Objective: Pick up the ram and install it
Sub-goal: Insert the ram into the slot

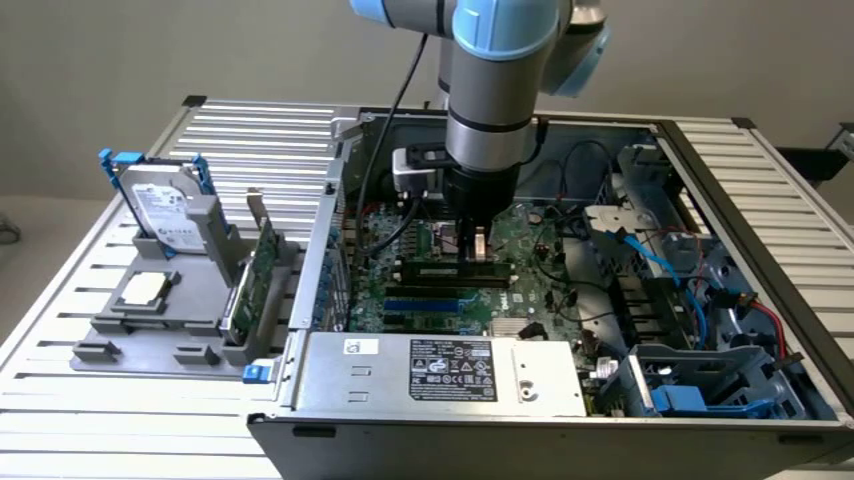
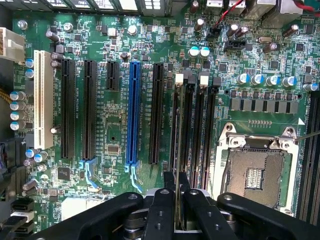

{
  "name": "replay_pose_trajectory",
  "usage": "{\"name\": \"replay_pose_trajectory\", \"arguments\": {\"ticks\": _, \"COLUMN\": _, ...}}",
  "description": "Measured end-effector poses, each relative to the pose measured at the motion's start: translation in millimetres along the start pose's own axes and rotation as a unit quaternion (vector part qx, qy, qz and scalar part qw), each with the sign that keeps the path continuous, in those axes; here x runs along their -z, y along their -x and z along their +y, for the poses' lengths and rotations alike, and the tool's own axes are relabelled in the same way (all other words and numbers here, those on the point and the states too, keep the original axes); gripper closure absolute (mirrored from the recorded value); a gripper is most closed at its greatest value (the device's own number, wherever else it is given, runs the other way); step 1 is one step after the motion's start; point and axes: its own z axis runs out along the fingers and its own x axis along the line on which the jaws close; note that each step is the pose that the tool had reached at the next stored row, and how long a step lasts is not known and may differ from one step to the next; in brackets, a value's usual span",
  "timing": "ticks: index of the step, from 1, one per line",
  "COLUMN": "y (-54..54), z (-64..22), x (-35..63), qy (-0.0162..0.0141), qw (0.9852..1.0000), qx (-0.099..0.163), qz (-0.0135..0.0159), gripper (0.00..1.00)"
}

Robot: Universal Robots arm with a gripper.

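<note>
The one hand [image 2: 176, 179] grips one ram [image 2: 176, 215] edge-on over four memory slots [image 2: 200, 125].

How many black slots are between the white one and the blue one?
3: a long slot beside the white slot, another long slot, and a short slot beside the blue slot.

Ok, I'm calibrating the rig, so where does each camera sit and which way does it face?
Exterior view: off the arm, raised, looking down into the open computer case; the arm and gripper show.
Wrist view: on the wrist, facing straight down at the motherboard; the gripper's fingers show, holding the ram.
Both share the memory slots and the gripper.
</note>
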Motion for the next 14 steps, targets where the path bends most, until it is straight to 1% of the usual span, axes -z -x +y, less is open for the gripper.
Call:
{"name": "replay_pose_trajectory", "arguments": {"ticks": 7, "y": 0.0, "z": 0.7, "x": -0.2, "qy": 0.0, "qw": 1.0, "qx": 0.0, "qz": 0.0002, "gripper": 0.86}}
{"name": "replay_pose_trajectory", "arguments": {"ticks": 14, "y": -0.1, "z": 0.7, "x": -0.3, "qy": 0.0001, "qw": 1.0, "qx": 0.0, "qz": 0.002, "gripper": 0.86}}
